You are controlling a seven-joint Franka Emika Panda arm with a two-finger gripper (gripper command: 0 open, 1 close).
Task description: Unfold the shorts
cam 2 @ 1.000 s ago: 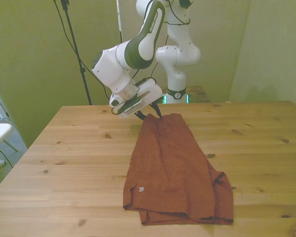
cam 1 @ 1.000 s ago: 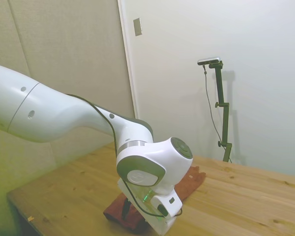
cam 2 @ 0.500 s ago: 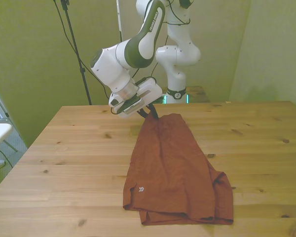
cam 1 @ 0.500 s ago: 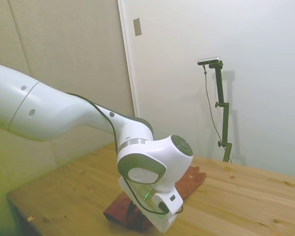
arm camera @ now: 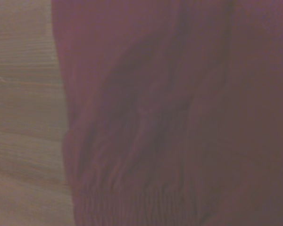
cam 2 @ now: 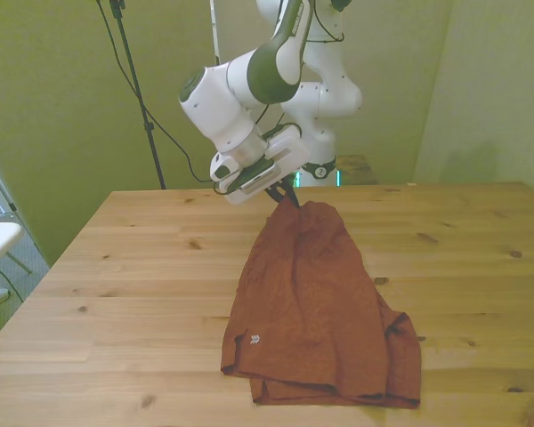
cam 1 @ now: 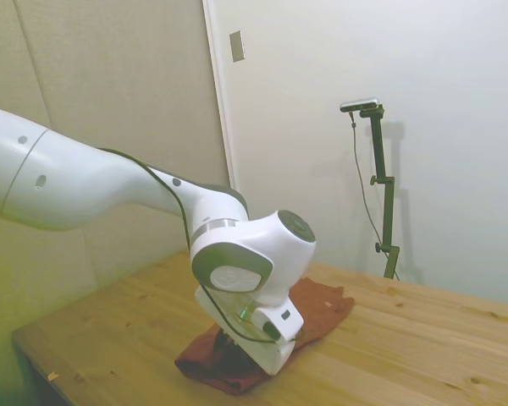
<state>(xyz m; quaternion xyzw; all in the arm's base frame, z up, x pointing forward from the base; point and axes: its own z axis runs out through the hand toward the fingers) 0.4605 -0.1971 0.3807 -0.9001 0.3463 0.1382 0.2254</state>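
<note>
Jaws [cam 2: 286, 197]: pinched shut on the top edge of the shorts [cam 2: 316, 302], to lift that layer open.
Shorts: hang down from the jaws, the rest flat on the desk [cam 2: 142, 294].

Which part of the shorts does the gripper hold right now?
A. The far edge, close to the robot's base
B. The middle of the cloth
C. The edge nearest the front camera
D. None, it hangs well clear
A: in the front view the gripper pinches the shorts at their far edge, which is pulled up.
</note>
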